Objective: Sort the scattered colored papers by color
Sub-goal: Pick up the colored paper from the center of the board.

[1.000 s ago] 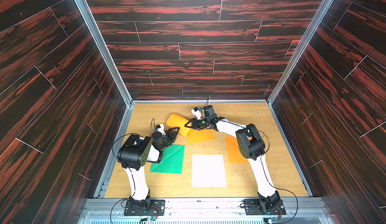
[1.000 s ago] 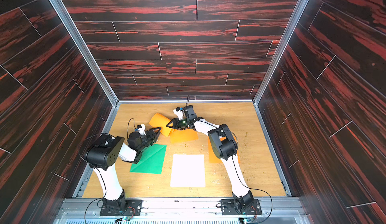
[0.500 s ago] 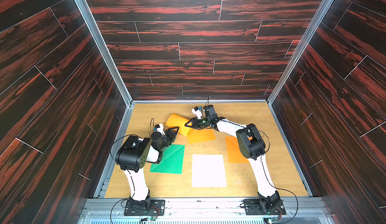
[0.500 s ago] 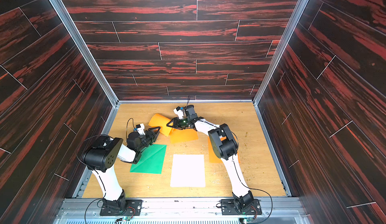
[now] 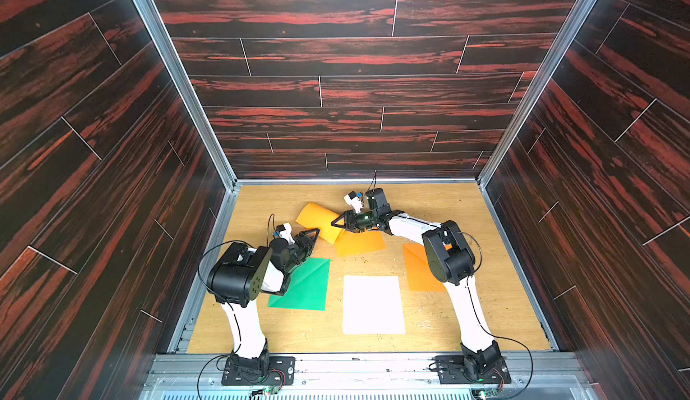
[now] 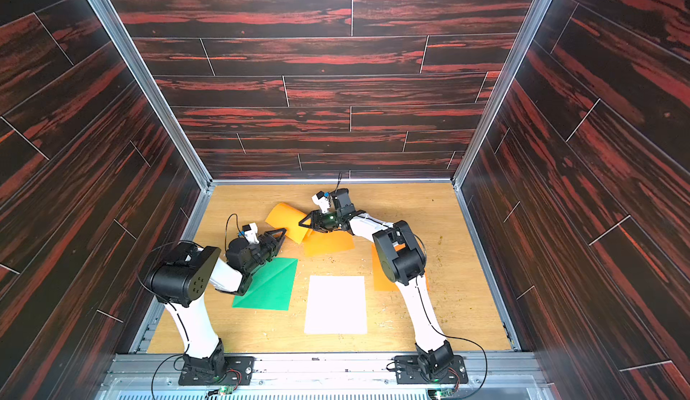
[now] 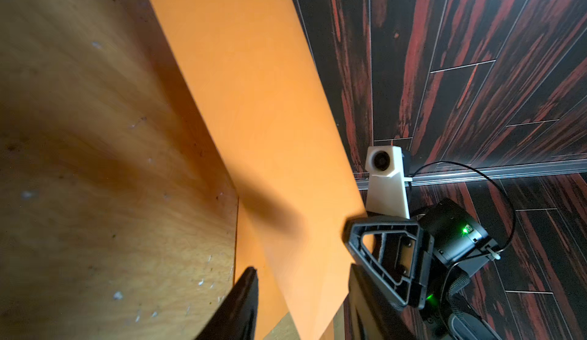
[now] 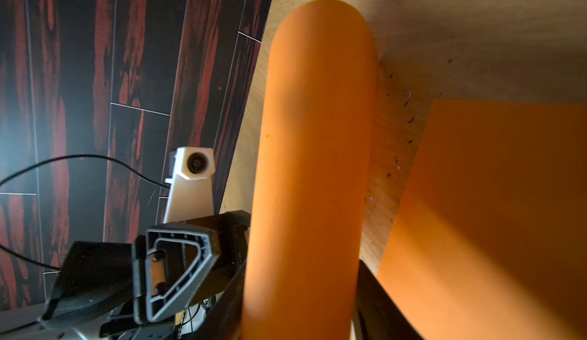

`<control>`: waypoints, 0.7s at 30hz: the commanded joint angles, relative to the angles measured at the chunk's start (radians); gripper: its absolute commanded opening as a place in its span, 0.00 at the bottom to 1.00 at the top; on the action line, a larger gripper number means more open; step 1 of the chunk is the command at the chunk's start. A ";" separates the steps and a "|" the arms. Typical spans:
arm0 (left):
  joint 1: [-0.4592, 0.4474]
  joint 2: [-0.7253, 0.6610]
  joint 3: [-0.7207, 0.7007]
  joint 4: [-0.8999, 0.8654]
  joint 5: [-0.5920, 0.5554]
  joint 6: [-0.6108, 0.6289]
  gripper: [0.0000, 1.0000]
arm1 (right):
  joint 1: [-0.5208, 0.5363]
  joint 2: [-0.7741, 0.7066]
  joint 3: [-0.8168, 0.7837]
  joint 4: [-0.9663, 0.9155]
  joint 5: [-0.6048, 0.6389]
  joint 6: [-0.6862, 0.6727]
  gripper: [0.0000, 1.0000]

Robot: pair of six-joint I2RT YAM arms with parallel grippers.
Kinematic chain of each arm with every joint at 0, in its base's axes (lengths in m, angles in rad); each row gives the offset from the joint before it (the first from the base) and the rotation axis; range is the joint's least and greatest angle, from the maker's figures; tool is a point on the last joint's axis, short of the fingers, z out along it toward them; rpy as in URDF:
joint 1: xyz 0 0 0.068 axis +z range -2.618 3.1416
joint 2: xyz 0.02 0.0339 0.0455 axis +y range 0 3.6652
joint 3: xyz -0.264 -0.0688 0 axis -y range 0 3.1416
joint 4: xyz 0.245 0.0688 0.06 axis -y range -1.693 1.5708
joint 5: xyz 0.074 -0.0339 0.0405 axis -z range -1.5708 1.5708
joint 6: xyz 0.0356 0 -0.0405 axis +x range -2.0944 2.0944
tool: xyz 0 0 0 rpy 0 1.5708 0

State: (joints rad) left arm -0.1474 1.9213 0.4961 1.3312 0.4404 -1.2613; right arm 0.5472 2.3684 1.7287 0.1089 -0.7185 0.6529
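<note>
A curled orange paper (image 5: 319, 219) (image 6: 287, 217) arches up off the wooden floor at the back middle. My right gripper (image 5: 336, 223) (image 8: 301, 278) is part open around its bowed end, and the sheet (image 8: 317, 116) fills the gap between the fingers. My left gripper (image 5: 315, 233) (image 7: 301, 300) stands open at the opposite corner, with that corner of the sheet (image 7: 263, 116) between its jaws. A second orange paper (image 5: 360, 243) (image 8: 492, 211) lies flat beside it. A third orange paper (image 5: 416, 271) lies partly under my right arm. In front lie a green paper (image 5: 304, 286) and a white paper (image 5: 373, 304).
Dark wood-pattern walls (image 5: 336, 92) close the cell on three sides, with metal rails along the floor edges. Both arm bases are bolted to the front rail (image 5: 354, 368). Small crumbs speckle the floor (image 5: 466, 207).
</note>
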 commanded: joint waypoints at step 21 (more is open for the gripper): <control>-0.002 0.063 0.065 0.079 -0.010 -0.013 0.49 | -0.003 -0.022 -0.087 0.138 -0.094 0.068 0.51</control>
State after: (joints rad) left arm -0.1474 1.9842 0.5526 1.3842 0.4366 -1.2812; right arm 0.5449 2.3684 1.6474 0.2180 -0.7898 0.7155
